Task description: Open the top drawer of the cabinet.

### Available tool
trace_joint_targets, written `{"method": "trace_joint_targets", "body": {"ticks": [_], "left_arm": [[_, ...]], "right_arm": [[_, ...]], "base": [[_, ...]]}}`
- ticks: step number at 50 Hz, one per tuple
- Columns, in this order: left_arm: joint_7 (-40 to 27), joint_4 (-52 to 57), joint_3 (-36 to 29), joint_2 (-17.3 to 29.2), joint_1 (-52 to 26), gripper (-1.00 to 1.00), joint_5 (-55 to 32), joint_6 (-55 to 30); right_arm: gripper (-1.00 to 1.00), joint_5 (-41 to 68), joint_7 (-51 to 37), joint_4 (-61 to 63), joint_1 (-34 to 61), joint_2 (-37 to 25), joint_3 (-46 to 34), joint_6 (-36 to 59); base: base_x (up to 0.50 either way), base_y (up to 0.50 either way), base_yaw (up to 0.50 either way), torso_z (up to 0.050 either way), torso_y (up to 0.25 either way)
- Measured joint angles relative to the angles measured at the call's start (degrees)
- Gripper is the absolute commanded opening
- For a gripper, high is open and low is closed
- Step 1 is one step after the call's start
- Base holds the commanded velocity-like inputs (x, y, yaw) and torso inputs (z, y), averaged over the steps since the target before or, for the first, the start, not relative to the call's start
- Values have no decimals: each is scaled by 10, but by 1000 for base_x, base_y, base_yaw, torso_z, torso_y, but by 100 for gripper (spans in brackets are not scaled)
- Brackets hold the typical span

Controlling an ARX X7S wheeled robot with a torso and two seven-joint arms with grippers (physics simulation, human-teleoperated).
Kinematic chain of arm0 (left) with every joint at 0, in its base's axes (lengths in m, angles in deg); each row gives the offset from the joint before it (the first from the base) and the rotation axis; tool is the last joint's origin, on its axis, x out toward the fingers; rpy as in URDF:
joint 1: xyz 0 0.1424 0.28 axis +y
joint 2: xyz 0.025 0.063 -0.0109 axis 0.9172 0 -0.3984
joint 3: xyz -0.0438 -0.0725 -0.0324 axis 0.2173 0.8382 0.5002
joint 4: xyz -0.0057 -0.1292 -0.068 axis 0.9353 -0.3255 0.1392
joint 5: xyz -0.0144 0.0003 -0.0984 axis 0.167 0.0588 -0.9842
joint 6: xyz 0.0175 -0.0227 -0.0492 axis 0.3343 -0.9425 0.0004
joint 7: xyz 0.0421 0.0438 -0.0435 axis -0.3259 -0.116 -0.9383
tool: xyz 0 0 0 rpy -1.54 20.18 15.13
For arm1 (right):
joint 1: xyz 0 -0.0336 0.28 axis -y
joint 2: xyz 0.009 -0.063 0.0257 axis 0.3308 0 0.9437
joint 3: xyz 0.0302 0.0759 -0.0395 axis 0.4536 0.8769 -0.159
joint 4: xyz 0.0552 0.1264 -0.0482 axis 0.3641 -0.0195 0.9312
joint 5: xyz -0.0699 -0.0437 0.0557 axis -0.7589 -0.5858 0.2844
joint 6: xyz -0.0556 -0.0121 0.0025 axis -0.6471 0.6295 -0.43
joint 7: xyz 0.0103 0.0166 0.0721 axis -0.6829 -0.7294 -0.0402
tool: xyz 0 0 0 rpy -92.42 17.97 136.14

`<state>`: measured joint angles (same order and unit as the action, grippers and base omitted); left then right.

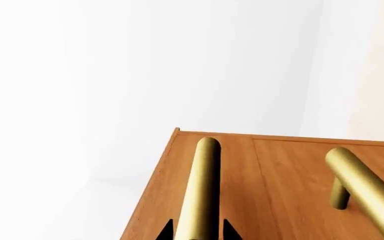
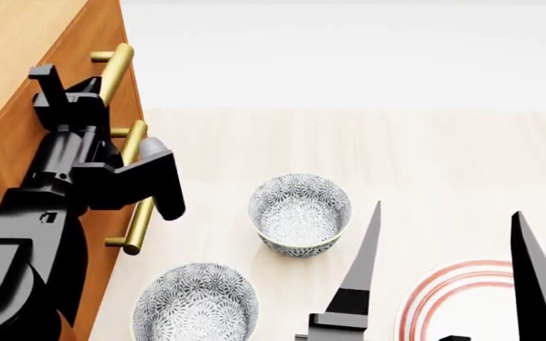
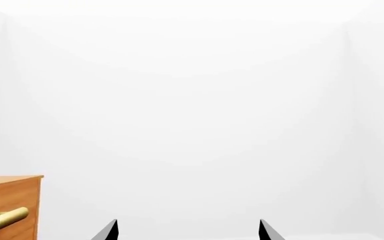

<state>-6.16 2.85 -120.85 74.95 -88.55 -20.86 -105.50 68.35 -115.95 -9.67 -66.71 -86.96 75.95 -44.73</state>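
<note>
The cabinet (image 2: pixel 17 42) stands at the left of the head view, orange-brown wood with three brass bar handles down its front. The top drawer (image 1: pixel 235 170) looks flush with the drawer below it. My left gripper (image 2: pixel 72 92) is at the top drawer's brass handle (image 2: pixel 114 67). In the left wrist view its gripper (image 1: pixel 198 231) has one black fingertip tight on each side of that handle (image 1: pixel 204 190). My right gripper (image 2: pixel 448 208) is open and empty over the floor, away from the cabinet; it also shows in the right wrist view (image 3: pixel 188 222).
The second drawer's handle (image 2: pixel 133 142) and the lowest handle (image 2: pixel 140 227) sit just beside my left forearm. Two patterned bowls (image 2: pixel 300 213) (image 2: pixel 195 302) and a red-ringed plate (image 2: pixel 472 298) lie on the pale floor. A cabinet corner (image 3: pixel 8 205) shows in the right wrist view.
</note>
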Motion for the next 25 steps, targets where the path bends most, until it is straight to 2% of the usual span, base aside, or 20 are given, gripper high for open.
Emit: {"method": "trace_joint_targets", "body": {"ticks": [25], "left_arm": [[4,13,-8,-14,3,-100,10,-10]], "right_arm": [[100,10,-12,4,0,-11,3,-4]], "base": [[-7,0,2,-1,2]]}}
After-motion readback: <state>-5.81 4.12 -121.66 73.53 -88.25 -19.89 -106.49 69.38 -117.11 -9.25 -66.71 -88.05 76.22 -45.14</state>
